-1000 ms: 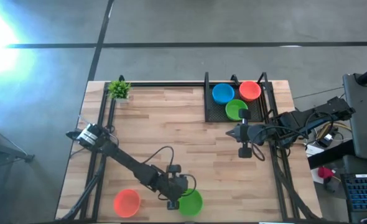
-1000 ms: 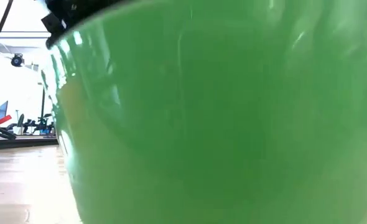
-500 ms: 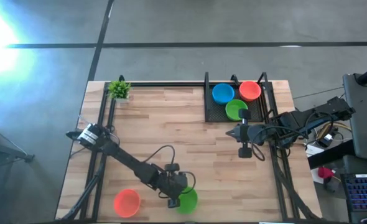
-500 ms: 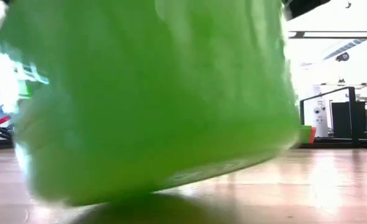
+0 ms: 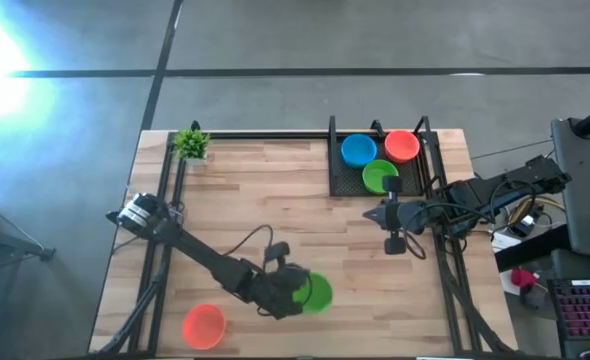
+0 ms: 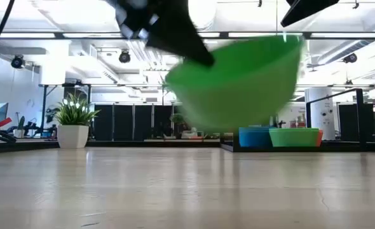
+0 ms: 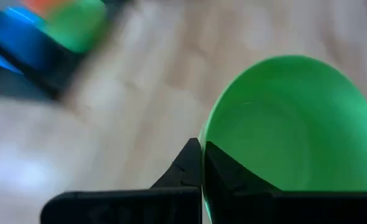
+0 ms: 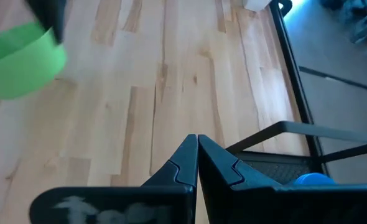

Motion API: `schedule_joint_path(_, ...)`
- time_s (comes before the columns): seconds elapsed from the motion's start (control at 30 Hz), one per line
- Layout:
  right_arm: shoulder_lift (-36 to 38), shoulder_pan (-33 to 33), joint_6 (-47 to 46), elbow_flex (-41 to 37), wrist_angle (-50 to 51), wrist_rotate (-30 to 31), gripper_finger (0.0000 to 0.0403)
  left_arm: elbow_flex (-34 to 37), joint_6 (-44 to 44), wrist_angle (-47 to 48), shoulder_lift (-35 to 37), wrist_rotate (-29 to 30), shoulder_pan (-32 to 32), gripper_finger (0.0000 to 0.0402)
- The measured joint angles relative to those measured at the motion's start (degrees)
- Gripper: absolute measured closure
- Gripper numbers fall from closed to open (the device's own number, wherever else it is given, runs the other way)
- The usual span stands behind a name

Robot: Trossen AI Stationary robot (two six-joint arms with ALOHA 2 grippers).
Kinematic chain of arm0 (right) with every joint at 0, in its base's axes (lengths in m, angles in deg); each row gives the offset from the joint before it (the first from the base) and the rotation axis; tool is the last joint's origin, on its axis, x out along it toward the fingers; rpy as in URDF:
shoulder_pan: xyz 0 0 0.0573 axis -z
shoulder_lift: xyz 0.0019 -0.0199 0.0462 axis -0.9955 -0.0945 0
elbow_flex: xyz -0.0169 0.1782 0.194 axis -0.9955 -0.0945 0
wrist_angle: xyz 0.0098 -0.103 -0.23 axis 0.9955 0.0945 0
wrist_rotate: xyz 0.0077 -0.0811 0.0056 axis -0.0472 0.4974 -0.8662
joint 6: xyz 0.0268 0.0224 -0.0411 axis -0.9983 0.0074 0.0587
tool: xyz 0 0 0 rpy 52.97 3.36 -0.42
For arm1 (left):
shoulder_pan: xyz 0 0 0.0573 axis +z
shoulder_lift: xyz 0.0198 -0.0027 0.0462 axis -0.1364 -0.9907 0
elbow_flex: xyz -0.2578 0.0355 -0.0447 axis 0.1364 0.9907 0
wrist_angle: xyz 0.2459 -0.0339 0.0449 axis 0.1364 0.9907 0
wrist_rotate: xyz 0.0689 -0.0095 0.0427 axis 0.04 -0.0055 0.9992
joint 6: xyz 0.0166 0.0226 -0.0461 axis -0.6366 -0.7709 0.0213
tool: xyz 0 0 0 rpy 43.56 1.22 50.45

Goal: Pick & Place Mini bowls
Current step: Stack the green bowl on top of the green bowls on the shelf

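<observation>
- Wooden worktop (image 5: 305, 230) fills the lower middle of the overhead picture, with a small potted plant (image 5: 191, 143) at its far left corner.
- Only the low view shows that my green bowl (image 6: 238, 86) hangs clear of the boards; from above it merely sits near the front edge.
- My left gripper (image 7: 201, 163) is pinching that bowl's rim.
- My right gripper (image 8: 197, 149) is pressed together, empty, beside the tray.
- Black tray (image 5: 341, 182) holds a blue bowl (image 5: 358, 150), an orange bowl (image 5: 402, 145) and a green one (image 5: 378, 176).
- Another orange bowl (image 5: 204, 325) rests front left.

Motion blurs the lifted green bowl (image 6: 238, 83) and tray (image 7: 22, 50).
</observation>
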Motion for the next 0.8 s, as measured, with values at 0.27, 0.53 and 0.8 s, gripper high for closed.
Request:
schedule_joint_path(0.27,0.0,-0.92,7.19,-0.07,-1.17,-4.13,0.0394,-5.45,-12.05,-0.58,0.92,26.54,1.92,0.0401)
schedule_joint_path(0.53,0.0,-0.85,6.72,-0.11,-2.55,-6.29,0.0394,-6.25,-17.33,-2.3,0.88,37.43,5.71,0.0401)
schedule_joint_path(0.8,-0.54,-0.85,10.19,-0.13,-5.94,-6.05,0.0375,-6.04,-18.73,-2.79,0.79,37.79,9.23,0.0401)
